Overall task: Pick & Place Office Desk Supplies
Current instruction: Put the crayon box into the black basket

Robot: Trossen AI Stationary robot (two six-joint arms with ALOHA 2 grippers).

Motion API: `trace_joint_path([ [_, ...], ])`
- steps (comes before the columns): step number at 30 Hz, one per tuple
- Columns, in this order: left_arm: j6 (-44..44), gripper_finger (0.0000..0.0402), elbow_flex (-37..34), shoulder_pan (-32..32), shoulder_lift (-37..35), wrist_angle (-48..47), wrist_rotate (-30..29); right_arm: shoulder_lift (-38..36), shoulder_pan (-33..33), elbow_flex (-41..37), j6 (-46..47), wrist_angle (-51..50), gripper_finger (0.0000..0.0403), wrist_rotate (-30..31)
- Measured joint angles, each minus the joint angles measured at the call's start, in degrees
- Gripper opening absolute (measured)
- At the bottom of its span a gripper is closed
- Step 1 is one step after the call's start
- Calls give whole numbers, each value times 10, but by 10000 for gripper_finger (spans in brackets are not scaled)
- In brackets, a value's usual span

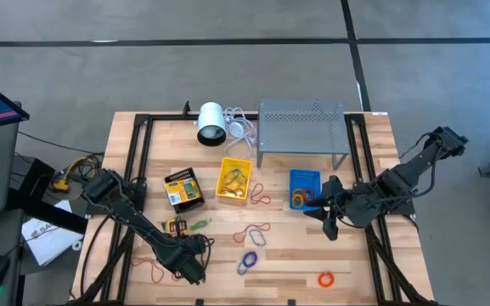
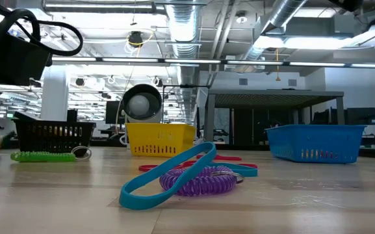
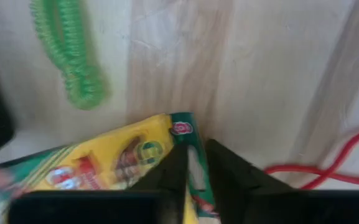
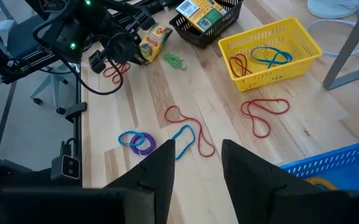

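Note:
A small yellow-and-green packet (image 3: 123,158) lies near the table's front left, beside a green coiled loop (image 3: 70,56). My left gripper (image 1: 177,233) points down over it and is shut on its green end. The same packet (image 4: 153,40) shows in the right wrist view, next to the left arm. My right gripper (image 4: 198,158) hangs open above the table by the blue bin (image 1: 304,189), touching nothing. Loose band loops lie on the wood: red (image 1: 253,234), blue and purple (image 1: 246,262), orange (image 1: 325,278). My left gripper pinches the packet's green end (image 3: 195,165) between its two fingers (image 3: 232,177). They come from above, pointing down. The rest of the packet stretches away from the fingers, low over the wood. I cannot tell whether it is lifted.
A black bin (image 1: 183,189) with packets, a yellow bin (image 1: 234,180) with bands and the blue bin stand in a row mid-table. A white cylinder (image 1: 211,121) and a grey perforated stand (image 1: 304,127) are at the far edge. A red loop (image 1: 147,265) lies beside the left arm.

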Motion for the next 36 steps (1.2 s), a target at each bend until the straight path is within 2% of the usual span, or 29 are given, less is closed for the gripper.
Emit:
trace_joint_path([
  [3,9,9,0,0,0,-1,5,0,0,0,0,0,127,0],
  [16,11,0,16,-1,4,-22,19,0,7,0,-1,0,127,0],
  [21,13,0,46,-8,4,-66,19,0,8,0,-1,0,127,0],
  [36,16,0,158,-14,-1,-147,-39,0,8,0,-1,0,127,0],
])
